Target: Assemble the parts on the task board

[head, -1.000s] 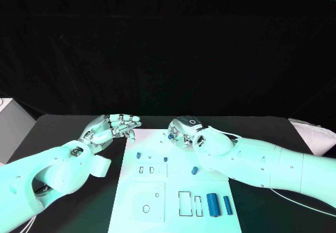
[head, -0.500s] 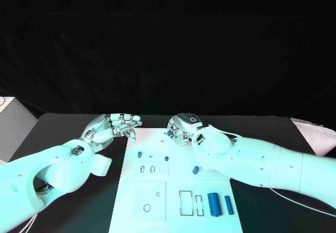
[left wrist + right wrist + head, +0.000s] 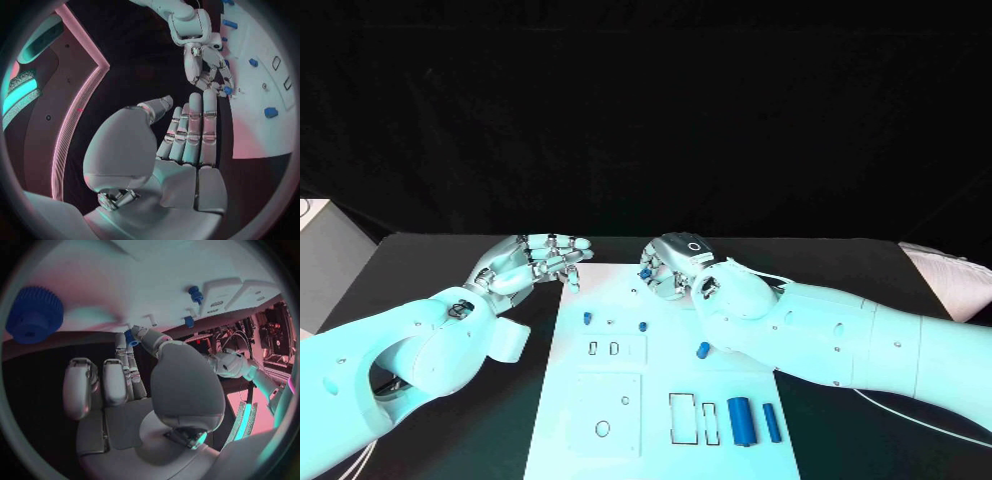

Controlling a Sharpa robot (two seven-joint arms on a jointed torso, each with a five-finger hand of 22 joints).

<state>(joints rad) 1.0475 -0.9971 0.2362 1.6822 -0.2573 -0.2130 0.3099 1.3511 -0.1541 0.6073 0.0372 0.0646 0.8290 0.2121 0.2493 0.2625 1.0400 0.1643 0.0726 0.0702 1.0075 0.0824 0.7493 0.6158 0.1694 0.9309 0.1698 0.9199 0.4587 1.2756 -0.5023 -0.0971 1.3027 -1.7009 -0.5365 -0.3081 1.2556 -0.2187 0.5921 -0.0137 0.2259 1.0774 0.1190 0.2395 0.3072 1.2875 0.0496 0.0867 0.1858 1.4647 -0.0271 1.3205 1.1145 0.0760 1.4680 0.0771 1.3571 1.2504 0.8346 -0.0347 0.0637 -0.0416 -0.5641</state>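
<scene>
Above the task board's [image 3: 668,345] far edge, a small blue part [image 3: 131,337] is pinched by the right robot hand [image 3: 678,268]; vertical alignment should be kept before lowering. Nothing is held by the left robot hand [image 3: 531,262], fingers extended.

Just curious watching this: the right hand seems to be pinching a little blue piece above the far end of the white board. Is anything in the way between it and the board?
Nothing visible. The right hand holds the small blue part over bare task board.
</scene>
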